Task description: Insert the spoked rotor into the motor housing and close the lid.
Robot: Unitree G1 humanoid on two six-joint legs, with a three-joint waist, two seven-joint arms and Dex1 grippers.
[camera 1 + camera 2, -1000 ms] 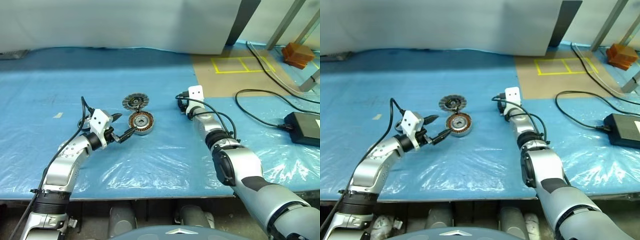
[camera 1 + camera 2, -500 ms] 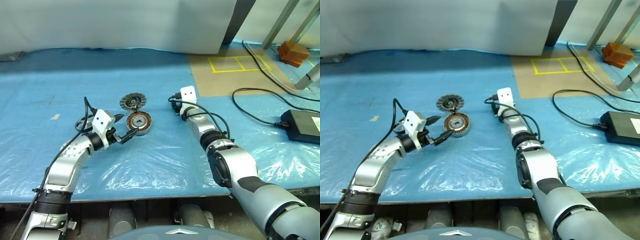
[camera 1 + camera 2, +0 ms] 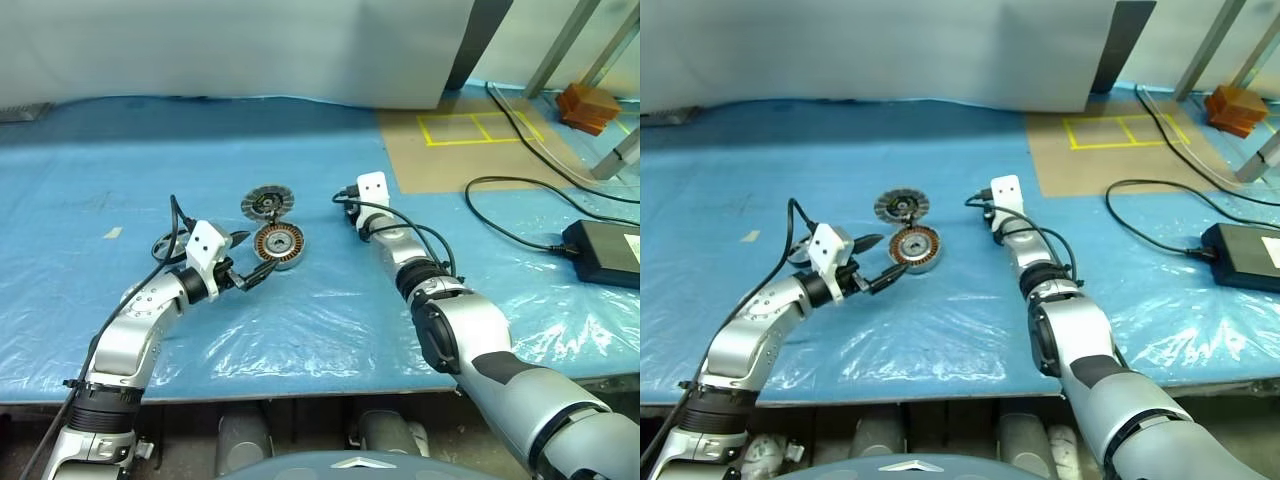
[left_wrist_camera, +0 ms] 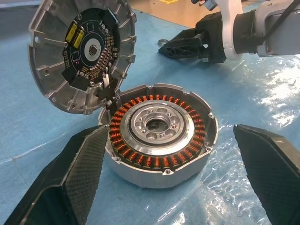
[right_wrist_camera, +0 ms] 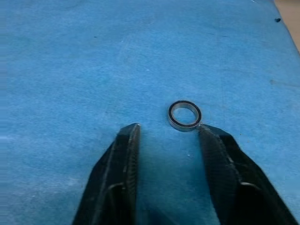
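The left gripper (image 4: 164, 183) stays spread wide short of the motor housing (image 4: 159, 133) on the blue surface (image 3: 300, 330), lid (image 4: 82, 51) up, as the right gripper (image 5: 168, 140), half-closed, narrows beside a small ring (image 5: 184, 115); the rotor awaits insertion.

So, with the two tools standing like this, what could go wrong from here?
1. The small metal ring lies at the tip of one finger of the right tool, not between the two. Closing may push it away over the blue sheet.
2. The left tool stands open in front of the motor housing. A careless push may shift it or disturb the open lid beside it.
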